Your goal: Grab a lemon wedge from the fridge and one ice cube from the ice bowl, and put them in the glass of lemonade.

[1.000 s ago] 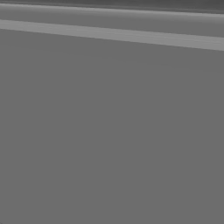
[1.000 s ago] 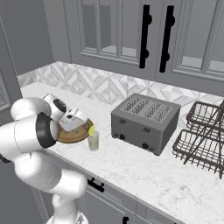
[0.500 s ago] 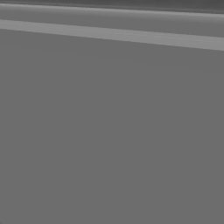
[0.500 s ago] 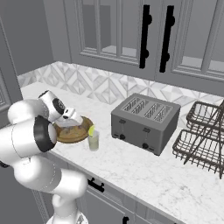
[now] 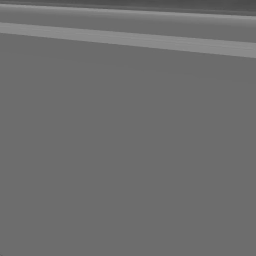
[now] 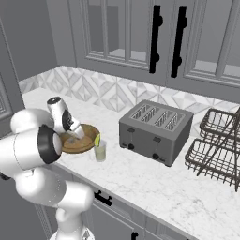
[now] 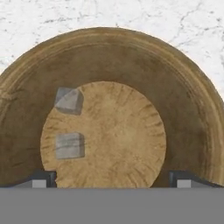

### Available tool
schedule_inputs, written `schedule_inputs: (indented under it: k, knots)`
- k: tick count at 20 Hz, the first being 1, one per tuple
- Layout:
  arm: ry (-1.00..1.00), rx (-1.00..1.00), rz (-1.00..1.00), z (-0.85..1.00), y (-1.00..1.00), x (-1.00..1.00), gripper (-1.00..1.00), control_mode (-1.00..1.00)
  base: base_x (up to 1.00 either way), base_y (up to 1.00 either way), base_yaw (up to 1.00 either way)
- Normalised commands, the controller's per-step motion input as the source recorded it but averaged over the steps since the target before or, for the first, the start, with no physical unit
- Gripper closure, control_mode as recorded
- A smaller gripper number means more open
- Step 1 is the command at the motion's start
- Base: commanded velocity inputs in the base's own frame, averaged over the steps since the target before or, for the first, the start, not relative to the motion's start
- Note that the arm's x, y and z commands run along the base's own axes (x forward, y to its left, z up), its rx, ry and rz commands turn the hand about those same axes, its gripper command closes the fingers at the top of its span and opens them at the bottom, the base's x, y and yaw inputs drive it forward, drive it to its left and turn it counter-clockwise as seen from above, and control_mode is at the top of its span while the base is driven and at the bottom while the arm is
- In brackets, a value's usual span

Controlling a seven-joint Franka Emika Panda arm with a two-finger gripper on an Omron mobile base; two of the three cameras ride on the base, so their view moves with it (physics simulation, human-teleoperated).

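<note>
The tan-brown ice bowl (image 6: 87,147) sits on the marble counter, and the hand view looks straight down into the same ice bowl (image 7: 183,109). Two grey ice cubes (image 7: 68,99) (image 7: 69,145) lie left of its middle. My gripper (image 6: 78,135) hangs just over the bowl, pointing down. In the hand view the gripper (image 7: 112,179) is open with nothing between its fingertips (image 7: 43,178). Right beside the bowl stands the glass of lemonade (image 6: 100,151). A yellow-green lemon wedge (image 6: 97,139) rests at its rim. The fridge is out of view.
A grey toaster (image 6: 154,131) stands right of the glass, and a dark wire rack (image 6: 218,150) beyond it. Grey cabinets with black handles (image 6: 155,40) hang above the counter. A flat grey surface (image 5: 128,150) lies close before the left base camera.
My hand has swung down over the bowl and points more steeply into it. The jaws stayed open; bowl, glass and toaster have not moved.
</note>
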Motion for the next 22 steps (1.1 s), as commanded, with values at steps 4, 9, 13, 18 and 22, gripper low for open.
schedule_inputs:
  k: [4,9,13,18,22]
  knots:
    - [0.03,0.01,-0.01,-0.01,0.3,0.1,-1.0,-1.0,0.0,0.0,0.0]
    - [0.03,0.05,0.0,-0.32,0.17,0.26,-1.0,-1.0,0.0,0.0,0.0]
    - [0.02,0.15,0.0,-0.29,0.01,0.23,-1.0,-1.0,0.0,0.0,0.0]
    - [0.0,0.06,0.0,-0.19,0.18,0.22,-1.0,-1.0,0.0,0.0,0.0]
    - [0.0,0.0,0.0,-0.31,0.12,0.19,-1.0,-1.0,0.0,0.0,0.0]
